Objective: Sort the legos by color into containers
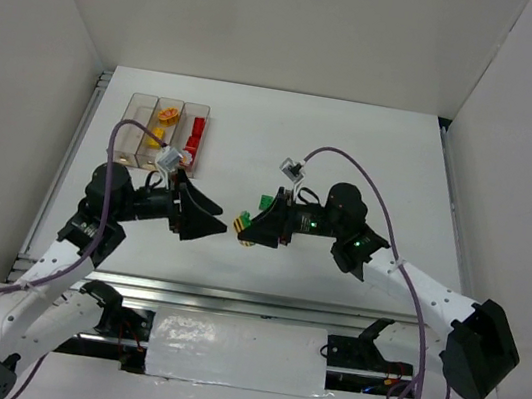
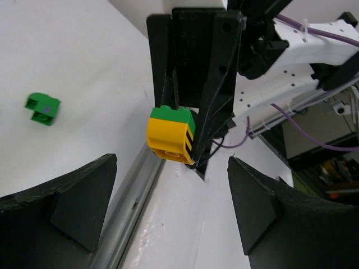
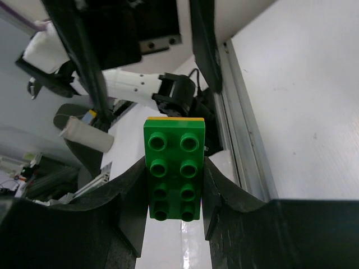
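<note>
My right gripper (image 1: 245, 229) (image 3: 174, 196) is shut on a green studded lego (image 3: 174, 168) stacked on a yellow one (image 2: 168, 140), held above the table's near middle. My left gripper (image 1: 210, 221) (image 2: 168, 216) faces it from the left, open, its fingers (image 2: 73, 204) on either side of the view with nothing between them. The stacked pair hangs just beyond the left fingertips. Another green lego (image 1: 266, 202) (image 2: 42, 108) lies on the table behind. The containers (image 1: 170, 103) stand at the back left: yellow pieces (image 1: 164, 121) in the middle bin, red ones (image 1: 195, 135) in the right bin.
A metal rail (image 1: 230, 300) runs along the table's near edge, below both grippers. White walls close in the table at the back and both sides. Purple cables (image 1: 371, 176) loop over each arm.
</note>
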Action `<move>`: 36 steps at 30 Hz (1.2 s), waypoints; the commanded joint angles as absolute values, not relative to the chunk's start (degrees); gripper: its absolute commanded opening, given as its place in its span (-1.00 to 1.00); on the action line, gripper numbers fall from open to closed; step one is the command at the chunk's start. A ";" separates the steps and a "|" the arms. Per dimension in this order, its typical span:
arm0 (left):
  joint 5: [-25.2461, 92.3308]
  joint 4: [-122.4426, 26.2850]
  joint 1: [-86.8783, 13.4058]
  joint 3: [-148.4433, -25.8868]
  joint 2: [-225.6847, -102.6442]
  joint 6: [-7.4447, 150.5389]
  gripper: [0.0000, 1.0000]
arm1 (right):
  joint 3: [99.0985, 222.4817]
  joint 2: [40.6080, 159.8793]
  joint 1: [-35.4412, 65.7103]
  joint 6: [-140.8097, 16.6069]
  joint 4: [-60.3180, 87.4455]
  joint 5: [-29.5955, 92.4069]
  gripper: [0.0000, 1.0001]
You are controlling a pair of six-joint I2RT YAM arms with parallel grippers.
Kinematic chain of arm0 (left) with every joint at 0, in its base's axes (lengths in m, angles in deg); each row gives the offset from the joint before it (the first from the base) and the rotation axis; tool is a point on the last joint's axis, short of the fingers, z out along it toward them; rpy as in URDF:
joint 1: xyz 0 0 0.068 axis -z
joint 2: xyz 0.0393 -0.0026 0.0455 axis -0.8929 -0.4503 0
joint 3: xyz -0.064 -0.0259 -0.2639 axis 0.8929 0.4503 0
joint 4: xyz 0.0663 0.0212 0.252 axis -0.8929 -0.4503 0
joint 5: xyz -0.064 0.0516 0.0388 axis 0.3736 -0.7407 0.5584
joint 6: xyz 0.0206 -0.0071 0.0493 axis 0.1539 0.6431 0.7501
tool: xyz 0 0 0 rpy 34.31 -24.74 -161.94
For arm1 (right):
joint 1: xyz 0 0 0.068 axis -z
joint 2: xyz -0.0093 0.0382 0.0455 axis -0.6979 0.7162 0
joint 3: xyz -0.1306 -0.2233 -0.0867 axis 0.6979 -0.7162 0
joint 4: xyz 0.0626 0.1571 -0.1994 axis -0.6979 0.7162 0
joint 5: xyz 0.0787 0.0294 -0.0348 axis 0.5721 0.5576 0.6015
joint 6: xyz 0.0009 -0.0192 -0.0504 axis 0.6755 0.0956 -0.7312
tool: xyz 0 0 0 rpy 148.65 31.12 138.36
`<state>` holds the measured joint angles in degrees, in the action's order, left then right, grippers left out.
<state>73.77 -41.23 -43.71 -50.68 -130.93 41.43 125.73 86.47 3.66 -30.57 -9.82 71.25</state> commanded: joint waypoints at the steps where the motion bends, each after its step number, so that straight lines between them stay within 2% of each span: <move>1: 74.50 -35.50 -40.57 -53.05 -132.61 40.23 0.80 | 125.32 82.80 3.48 -25.50 -20.34 74.66 -1.00; 7: 72.04 -32.61 -36.78 -53.67 -135.43 39.53 0.58 | 126.46 83.32 3.39 -25.06 -20.17 75.62 -1.00; 18: 71.60 -25.40 -34.93 -55.07 -138.85 35.32 0.53 | 126.38 83.94 3.30 -26.90 -18.50 75.71 -1.00; 20: 71.86 -24.96 -34.67 -55.25 -139.21 35.23 0.32 | 126.20 83.68 3.22 -26.99 -18.67 75.53 -1.00; 21: 71.86 -25.04 -34.58 -55.51 -139.38 35.49 0.05 | 126.03 83.50 3.30 -27.08 -18.59 75.45 -1.00; 23: 72.13 -25.31 -34.32 -55.43 -139.47 35.66 -0.20 | 126.03 83.32 3.30 -27.17 -18.32 75.09 -1.00; 24: 72.30 -25.48 -34.23 -55.25 -139.65 35.75 -0.59 | 126.11 83.15 3.30 -27.17 -17.89 74.48 -1.00; 25: 72.30 -25.49 -34.23 -55.25 -139.65 35.75 -0.59 | 126.11 83.06 3.30 -27.17 -17.88 74.48 -1.00; 26: 72.39 -25.49 -34.23 -55.16 -139.56 35.84 -0.88 | 126.20 83.06 3.22 -27.17 -17.71 74.04 -1.00; 27: 72.65 -25.57 -34.14 -55.16 -139.56 35.84 -1.00 | 126.20 83.06 3.30 -27.17 -17.62 73.95 -0.96; 28: 72.92 -25.14 -34.14 -54.99 -139.65 35.75 -1.00 | 126.29 83.23 3.22 -26.91 -17.62 74.21 -0.76; 29: 73.35 -24.70 -34.14 -54.90 -139.65 35.93 -1.00 | 126.11 83.24 3.22 -26.64 -18.57 74.56 0.22; 30: 74.05 -24.61 -34.14 -54.90 -139.65 36.36 -1.00 | 125.85 83.24 3.39 -26.38 -19.19 75.17 0.55; 31: 74.23 -25.82 -34.14 -55.51 -139.65 37.15 -1.00 | 125.41 82.80 3.57 -26.12 -19.72 75.70 0.77; 36: 76.78 -28.47 -34.14 -56.83 -139.91 41.03 -1.00 | 125.50 80.33 6.20 -26.90 -17.45 78.26 0.71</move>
<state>73.84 -30.13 -34.44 -53.74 -139.74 37.85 125.30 83.26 5.10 -26.20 -16.40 76.12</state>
